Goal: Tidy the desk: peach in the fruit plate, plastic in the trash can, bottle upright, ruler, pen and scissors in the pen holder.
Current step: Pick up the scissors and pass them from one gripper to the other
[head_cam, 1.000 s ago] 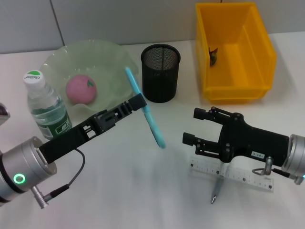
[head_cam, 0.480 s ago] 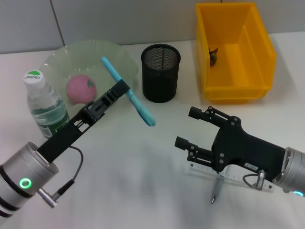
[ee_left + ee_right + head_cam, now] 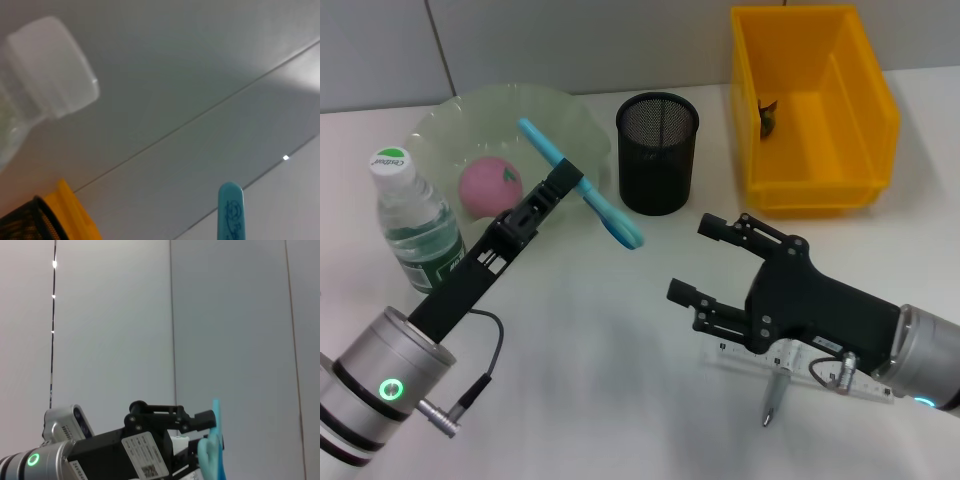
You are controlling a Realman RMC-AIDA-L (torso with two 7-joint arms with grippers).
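Nearest the robot, the clear graduated plastic ruler (image 3: 810,365) and the grey metal-tipped pen (image 3: 775,395) are lying flat on the white desk (image 3: 610,350), the pen crossing under the ruler. Both are waiting to go into the holder, which probably explains why the black right gripper (image 3: 705,262) is hanging just above them with its fingers spread wide and nothing between them.

Farther out on the left, the black left gripper (image 3: 560,190) is reaching up and forward, closed around the middle of a long turquoise plastic-handled tool (image 3: 582,197), apparently the scissors. It is holding the tool in the air, slanted, above the rim of the plate and beside the black wire-mesh pen holder (image 3: 657,152), a grip that should allow it to be tipped upright over the holder's mouth.

The clear plastic water bottle with a green label (image 3: 412,222) is standing upright at the left. Beyond it, the pink peach (image 3: 490,186) is sitting inside the pale green glass fruit plate (image 3: 550,120). Farthest back, the yellow plastic bin (image 3: 815,105) is holding a small dark scrap (image 3: 767,116).
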